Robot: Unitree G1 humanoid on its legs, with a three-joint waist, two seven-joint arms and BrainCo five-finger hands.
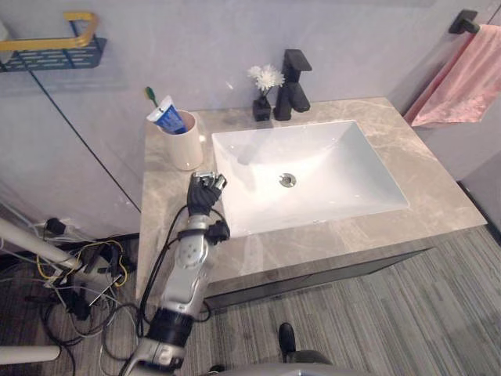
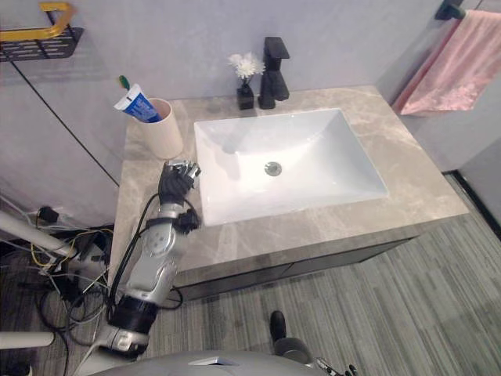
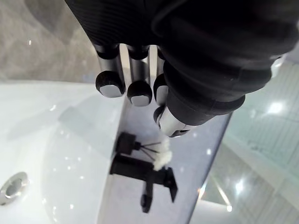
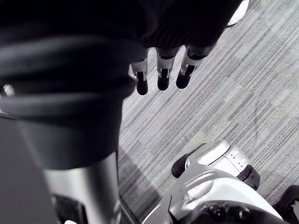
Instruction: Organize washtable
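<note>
Floor planks (image 4: 243,84) lie under my right hand (image 4: 162,77), which hangs low at my side, fingers loosely straight and holding nothing; it is well apart from the work. My left hand (image 1: 205,192) is the nearer one by far. It is raised over the stone counter (image 1: 438,196) at the left rim of the white basin (image 1: 337,157), forearm rising steeply from below, the thumb side of the hand turned up. Its fingers are curled into a loose fist with the thumb tucked beside them and, as far as the wrist view lets me judge, nothing sits inside. Just beyond the knuckles, toward the wall and a little to my left, stands the cup (image 1: 186,145), upright on the counter, apart from my hand. A toothpaste tube (image 1: 167,119) and a green-tipped toothbrush (image 1: 150,95) lean out of its mouth toward the left. Reaching it would, I judge, mean unfurling the fingers and going forward and slightly left, meeting the cup side-on across its upright axis. Farther back, by the wall, a small dark vase (image 1: 261,108) with a white flower stands just beside the black faucet (image 1: 293,86).
</note>
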